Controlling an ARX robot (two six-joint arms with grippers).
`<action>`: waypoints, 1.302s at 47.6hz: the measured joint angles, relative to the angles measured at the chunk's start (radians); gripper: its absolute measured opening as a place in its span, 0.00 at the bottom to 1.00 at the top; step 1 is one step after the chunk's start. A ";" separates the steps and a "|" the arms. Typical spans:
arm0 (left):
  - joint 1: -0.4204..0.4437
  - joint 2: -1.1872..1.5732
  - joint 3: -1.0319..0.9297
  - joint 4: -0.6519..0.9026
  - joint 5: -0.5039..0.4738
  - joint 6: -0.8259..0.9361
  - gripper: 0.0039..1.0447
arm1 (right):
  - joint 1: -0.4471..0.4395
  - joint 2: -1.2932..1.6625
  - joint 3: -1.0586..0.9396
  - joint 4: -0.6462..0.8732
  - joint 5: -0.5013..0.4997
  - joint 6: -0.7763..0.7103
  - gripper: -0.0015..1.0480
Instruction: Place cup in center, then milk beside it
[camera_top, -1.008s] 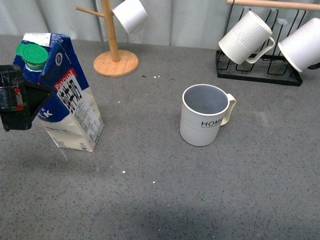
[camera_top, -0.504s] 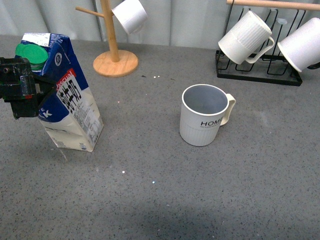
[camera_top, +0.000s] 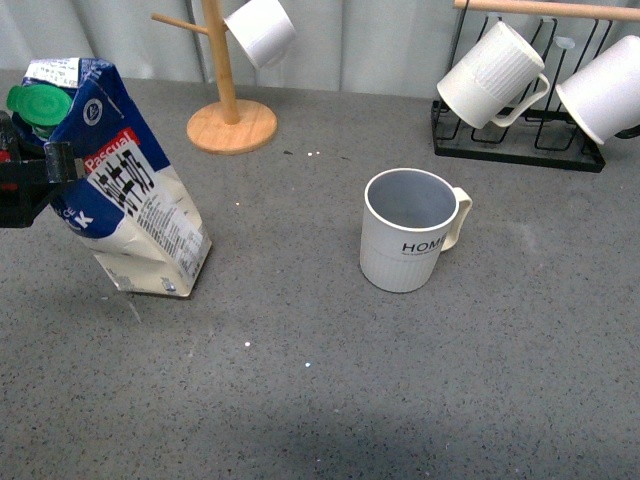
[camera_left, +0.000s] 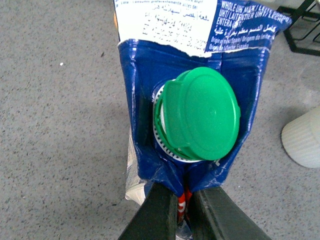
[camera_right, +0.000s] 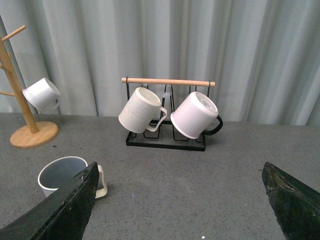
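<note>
Counter (camera_top: 300, 400): grey speckled surface that carries all the items.
Milk (camera_top: 130, 200): blue-and-white gable-top carton with a red brand label and black print on its side. It stands near the left edge of the counter, well apart from the cup, and is tilted with its top leaning to the robot's left. The base does not sit flat on the counter.
Cap (camera_left: 200, 112): round, green, screwed onto the sloped blue panel below the gable.
Left end effector (camera_left: 185, 207): closed tight on the upper part of the milk just below the cap, with only a thin strip of carton showing between the two dark fingers. It reaches in from the left at cap height.
Right end effector (camera_right: 180, 167): fingers spread wide and holding nothing, facing across the counter toward the rack.
Cup (camera_top: 405, 235): off-white ribbed mug with black lettering and a grey-blue inside. It stands upright near the middle of the counter, handle to the right.
Mug tree (camera_top: 228, 110): wooden, at the far left, with a small white cup (camera_top: 260, 28) hung on a peg.
Rack (camera_top: 520, 150): black wire, at the far right – two white mugs (camera_top: 492, 75) rest on its frame below the wooden bar.
</note>
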 joint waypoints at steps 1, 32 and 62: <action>-0.011 -0.010 0.000 0.000 -0.013 -0.006 0.04 | 0.000 0.000 0.000 0.000 0.000 0.000 0.91; -0.353 0.127 0.111 0.076 -0.258 -0.123 0.04 | 0.000 0.000 0.000 0.000 0.000 0.000 0.91; -0.438 0.224 0.203 0.065 -0.326 -0.174 0.04 | 0.000 0.000 0.000 0.000 0.000 0.000 0.91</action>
